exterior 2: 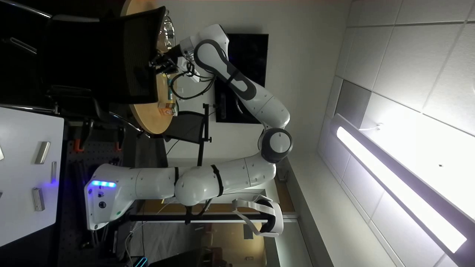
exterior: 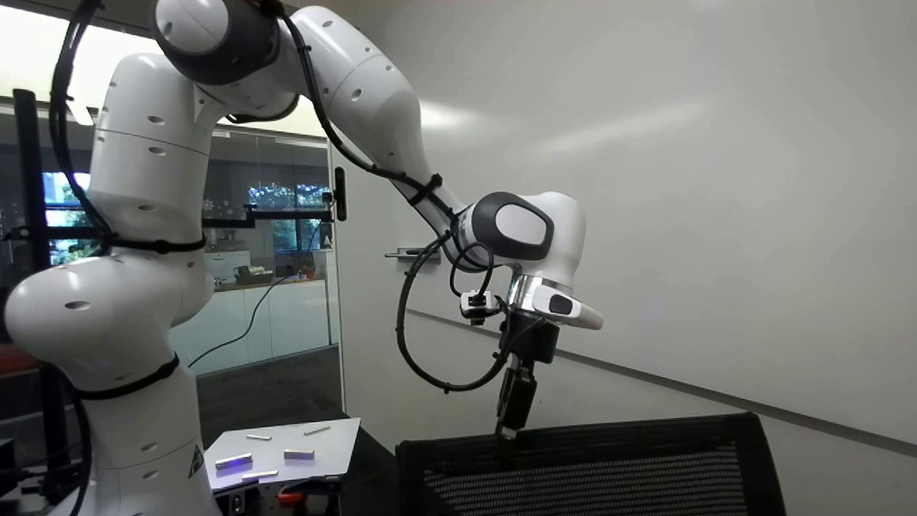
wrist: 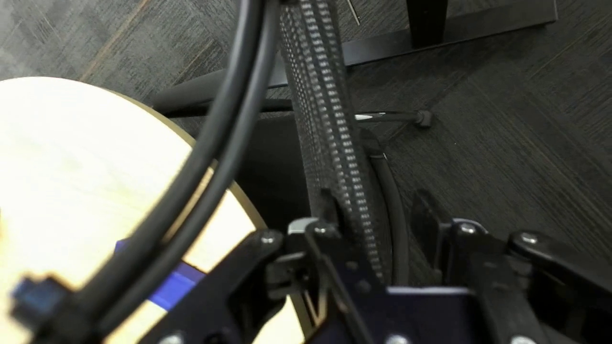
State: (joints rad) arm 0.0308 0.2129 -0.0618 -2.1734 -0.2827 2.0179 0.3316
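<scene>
Over the black chair back [exterior: 609, 438] hung the white arm [exterior: 376, 100], bent downward; a lower dip would probably have shoved the chair back sideways. Just beside the chair back, in the wrist view, was the round counter [wrist: 71, 143], near enough that such a shove might have jolted it. At the chair back's top edge the hand [wrist: 375, 210] was spread with nothing pinched; one finger [wrist: 329, 215] overlapped the chair back, the opposite finger [wrist: 430, 224] appeared past it, and touch could not be told. Closing so unevenly could have nudged or slipped off the chair back. Black cables [wrist: 241, 52] curved along its counter side and risked snagging it. Beneath them, a blue strip [wrist: 179, 286] lay on the counter, liable to slide if bumped
</scene>
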